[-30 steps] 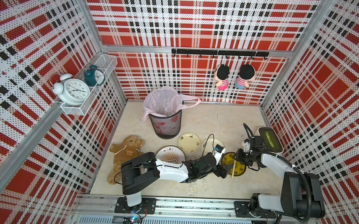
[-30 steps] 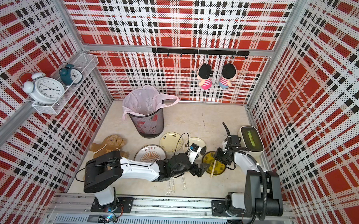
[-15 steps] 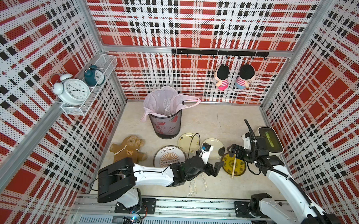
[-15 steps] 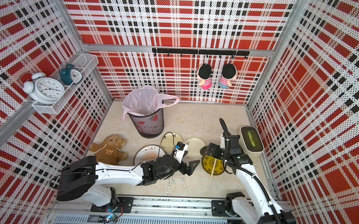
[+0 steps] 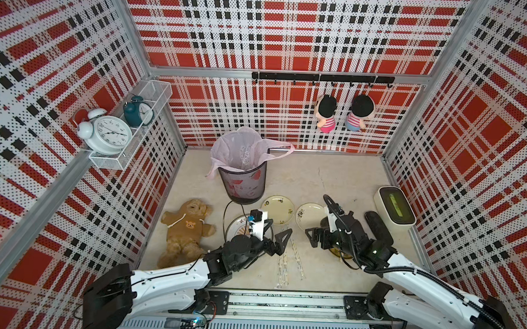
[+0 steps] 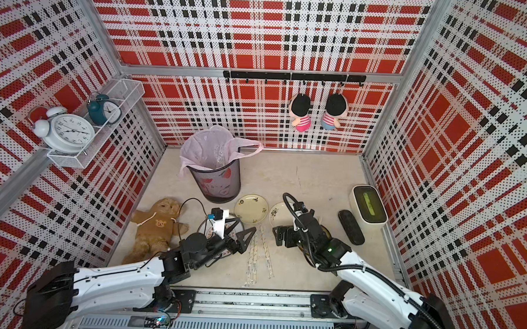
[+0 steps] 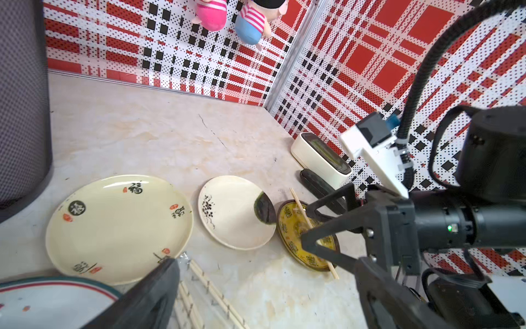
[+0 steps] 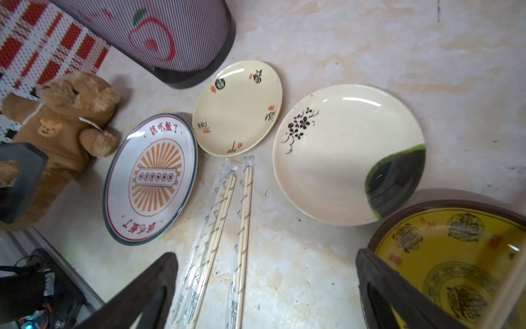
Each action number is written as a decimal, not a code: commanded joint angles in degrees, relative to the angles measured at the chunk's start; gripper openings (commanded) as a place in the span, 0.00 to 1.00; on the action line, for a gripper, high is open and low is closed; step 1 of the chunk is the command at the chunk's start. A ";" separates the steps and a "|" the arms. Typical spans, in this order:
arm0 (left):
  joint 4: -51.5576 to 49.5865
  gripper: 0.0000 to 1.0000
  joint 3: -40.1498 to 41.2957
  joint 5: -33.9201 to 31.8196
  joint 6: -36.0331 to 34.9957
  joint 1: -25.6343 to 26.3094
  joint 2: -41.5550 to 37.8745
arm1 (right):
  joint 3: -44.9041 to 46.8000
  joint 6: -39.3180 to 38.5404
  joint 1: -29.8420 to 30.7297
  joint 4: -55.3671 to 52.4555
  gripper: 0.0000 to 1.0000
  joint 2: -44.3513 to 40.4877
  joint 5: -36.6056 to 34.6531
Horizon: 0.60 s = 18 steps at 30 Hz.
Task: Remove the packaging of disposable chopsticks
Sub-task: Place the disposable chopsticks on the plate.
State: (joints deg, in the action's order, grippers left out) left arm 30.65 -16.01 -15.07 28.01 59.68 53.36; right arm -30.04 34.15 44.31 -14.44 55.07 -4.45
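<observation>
Three pairs of pale wooden disposable chopsticks (image 8: 246, 199) are seen sealed in long clear crinkly plastic packaging (image 8: 229, 170), laid side by side on the beige marbled tabletop (image 5: 332, 174) near its front edge, between the arms. The left gripper (image 5: 279, 233) is held with jaws apart, nothing gripped, near the sleeves' far ends. The right gripper (image 5: 312, 238) is likewise spread wide and unloaded, beside a round yellow patterned dish (image 7: 293, 245) across which a bare chopstick (image 7: 300, 206) is laid. Open tabletop is left beyond the plates.
</observation>
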 commanded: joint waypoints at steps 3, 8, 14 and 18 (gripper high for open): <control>1.07 0.98 3.49 2.67 1.44 -0.77 -3.22 | 2.30 0.13 5.23 10.52 1.00 5.01 -4.19; 3.05 0.98 5.36 3.64 2.55 -1.04 -1.37 | 3.07 -1.35 9.61 14.61 0.98 11.10 -4.18; 5.90 0.98 6.99 2.71 3.80 -1.16 -0.40 | 1.01 -2.07 13.73 14.62 0.76 19.70 -6.61; 5.82 0.98 7.39 0.31 3.86 -1.15 -0.61 | 0.39 -1.77 15.77 15.50 0.62 23.93 -6.98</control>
State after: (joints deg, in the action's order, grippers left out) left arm 34.13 -9.10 -12.93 31.40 58.78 52.93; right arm -28.23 32.42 58.96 -0.95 77.38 -9.50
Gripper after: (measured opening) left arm 0.983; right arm 0.638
